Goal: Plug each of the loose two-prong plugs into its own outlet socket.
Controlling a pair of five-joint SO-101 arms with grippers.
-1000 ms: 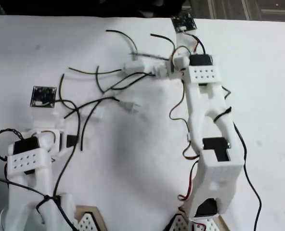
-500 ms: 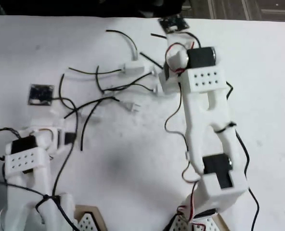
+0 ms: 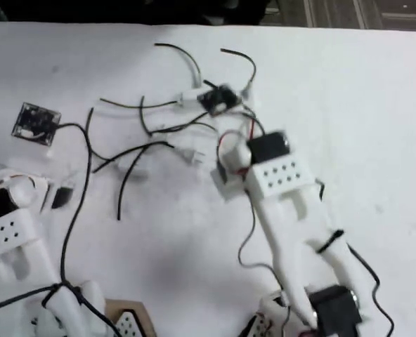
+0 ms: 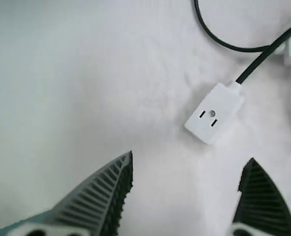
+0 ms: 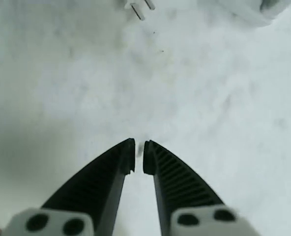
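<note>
A white outlet socket (image 4: 214, 112) on a black cord lies face up on the white table, ahead of my open left gripper (image 4: 189, 169); nothing is between its ribbed fingers (image 4: 106, 189). My right gripper (image 5: 138, 157) is shut on nothing, its tips just above the bare table. A loose plug's two prongs (image 5: 138, 7) lie ahead of it. From above, that white plug (image 3: 194, 156) lies just left of the right arm's wrist (image 3: 264, 165). Another white connector (image 3: 191, 97) and a further plug (image 3: 247, 90) lie farther back among black cords.
Several black cords (image 3: 134, 151) loop across the middle of the table between the arms. The left arm (image 3: 11, 232) is at the near left corner. Wooden bases (image 3: 127, 319) stand at the front edge. Bare white table extends to the right.
The right arm has drawn back from the far connectors toward the near side and leftward. The left arm has shifted left and back toward the table's front corner.
</note>
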